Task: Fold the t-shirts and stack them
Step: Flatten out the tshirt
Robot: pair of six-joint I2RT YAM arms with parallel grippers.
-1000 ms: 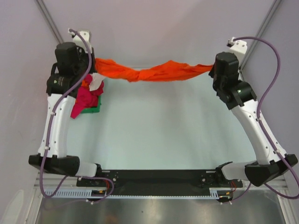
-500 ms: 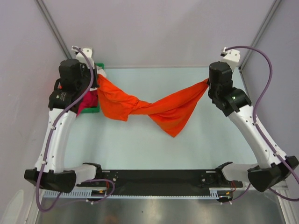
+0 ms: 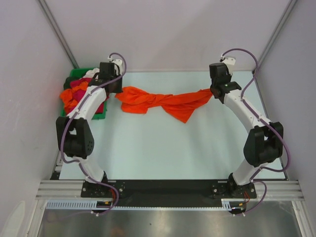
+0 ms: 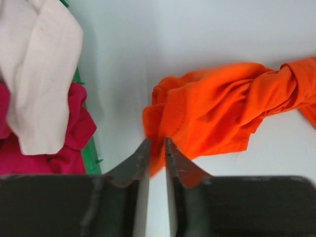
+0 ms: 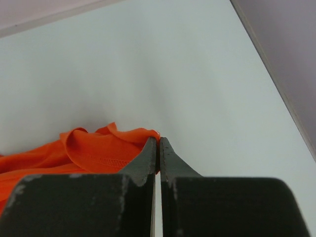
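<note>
The orange t-shirt (image 3: 163, 101) lies twisted like a rope across the far part of the table, between both grippers. My left gripper (image 3: 116, 91) sits at its left end. In the left wrist view its jaws (image 4: 157, 140) stand slightly open, with the edge of the orange cloth (image 4: 217, 108) still lying between the tips. My right gripper (image 3: 213, 92) is at the shirt's right end. There the jaws (image 5: 158, 139) are shut on a hem of the orange shirt (image 5: 94, 148). A magenta shirt (image 4: 49, 158) and a white shirt (image 4: 39, 74) lie heaped to the left.
A green bin (image 3: 74, 75) stands at the far left, holding the magenta cloth (image 3: 79, 84), the white cloth (image 3: 91, 74) and another orange piece (image 3: 69, 96). Purple walls close in the table at the back and both sides. The arm bases sit at the near edge.
Both arms have stretched forward and come down. The orange shirt, held up in the air before, now rests on the table. My left jaws have parted a little.
</note>
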